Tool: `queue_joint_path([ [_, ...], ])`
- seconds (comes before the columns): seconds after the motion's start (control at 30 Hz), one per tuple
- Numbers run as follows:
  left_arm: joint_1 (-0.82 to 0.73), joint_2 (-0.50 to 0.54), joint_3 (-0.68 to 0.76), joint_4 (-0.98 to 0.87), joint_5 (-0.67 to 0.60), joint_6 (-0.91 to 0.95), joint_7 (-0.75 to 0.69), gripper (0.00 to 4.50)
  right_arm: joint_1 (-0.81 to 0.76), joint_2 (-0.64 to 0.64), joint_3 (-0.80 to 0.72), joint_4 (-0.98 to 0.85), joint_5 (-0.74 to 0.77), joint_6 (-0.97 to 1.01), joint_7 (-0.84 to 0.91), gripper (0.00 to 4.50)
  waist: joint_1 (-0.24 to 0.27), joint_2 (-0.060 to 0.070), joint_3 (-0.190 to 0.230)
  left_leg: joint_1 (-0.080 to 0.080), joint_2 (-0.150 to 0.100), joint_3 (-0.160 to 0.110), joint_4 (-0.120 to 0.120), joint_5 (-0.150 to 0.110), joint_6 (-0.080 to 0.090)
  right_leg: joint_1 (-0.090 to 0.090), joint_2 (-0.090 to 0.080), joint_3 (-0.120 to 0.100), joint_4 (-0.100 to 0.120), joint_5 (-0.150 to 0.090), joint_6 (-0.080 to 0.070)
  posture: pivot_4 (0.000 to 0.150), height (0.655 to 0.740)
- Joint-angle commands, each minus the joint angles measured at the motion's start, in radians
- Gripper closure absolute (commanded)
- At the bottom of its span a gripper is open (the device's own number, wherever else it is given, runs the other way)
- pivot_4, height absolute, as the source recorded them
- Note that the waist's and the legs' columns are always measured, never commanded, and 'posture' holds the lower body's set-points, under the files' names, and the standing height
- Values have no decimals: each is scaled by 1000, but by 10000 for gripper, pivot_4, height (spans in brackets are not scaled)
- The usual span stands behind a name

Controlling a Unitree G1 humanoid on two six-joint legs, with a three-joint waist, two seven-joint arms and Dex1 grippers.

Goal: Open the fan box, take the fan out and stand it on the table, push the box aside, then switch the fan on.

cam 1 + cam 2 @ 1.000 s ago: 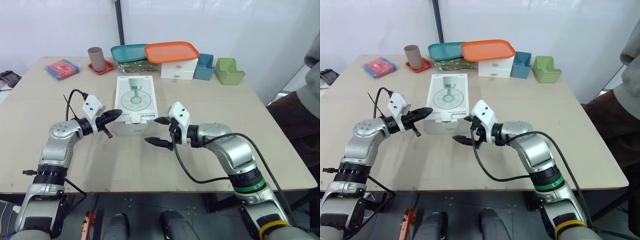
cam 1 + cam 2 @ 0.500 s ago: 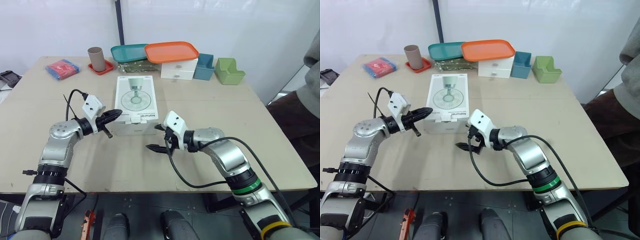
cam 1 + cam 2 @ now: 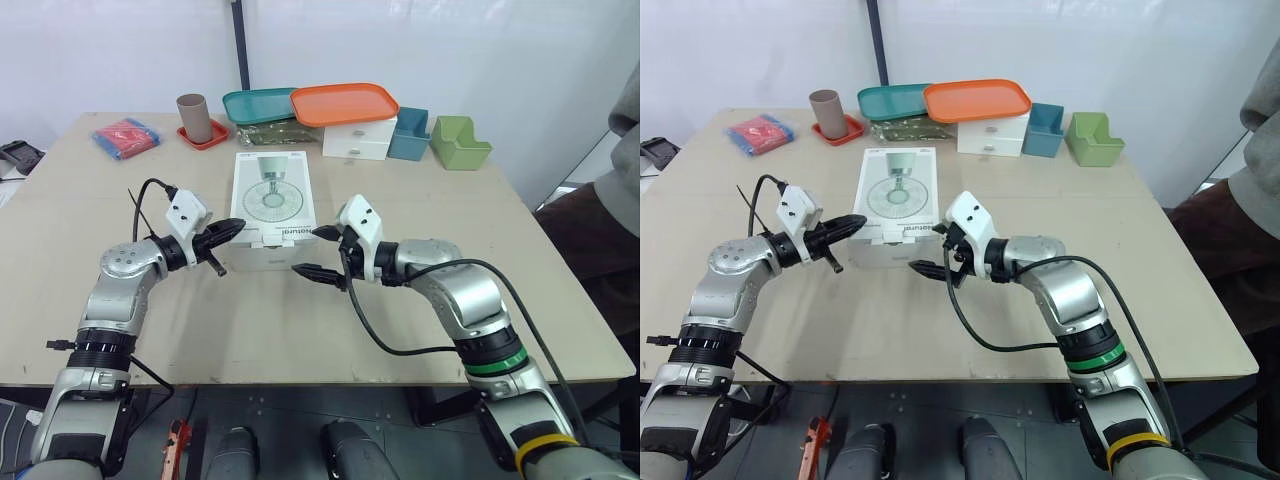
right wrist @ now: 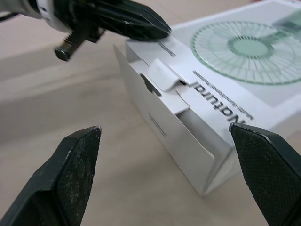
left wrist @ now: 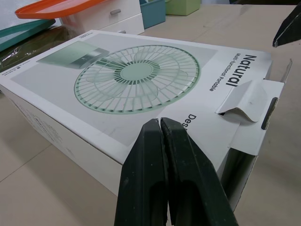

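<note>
Noted left gripper (image 3: 236, 225) clenched, tips at near corner of fan box (image 3: 272, 190). Found right gripper (image 3: 308, 251) spread wide by the box's near end, tuck flap (image 5: 247, 99) partly lifted.

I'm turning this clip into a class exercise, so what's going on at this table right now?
A humanoid robot is working on opening a white fan box that lies flat on the table. Its left tool, shut, sits at the near left corner of the box's top, seemingly steadying it. Its right tool is open and faces the box's near end, where the tuck flap is partly lifted. The box is not yet fully open.
</note>
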Motion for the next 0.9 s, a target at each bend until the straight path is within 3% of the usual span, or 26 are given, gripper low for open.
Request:
queue_joint_path([
  [0.03, 16, 3, -14, 13, 18, 19, -6, 43653, -4, -12, 18, -1, -27, -31, 1, 0, 0, 0, 0, 0, 0, 0, 0, 0, 0, 0, 0, 0, 0, 0, 0, 1500, 7400],
  [0.9, -10, 6, -15, 47, 34, 6, -9, 43653, 159, -73, 112, -90, -46, -75, 107, 0, 1, 0, 0, 0, 0, 0, 0, 0, 0, 1, 0, 0, 0, 0, 0, 1500, 7400],
])
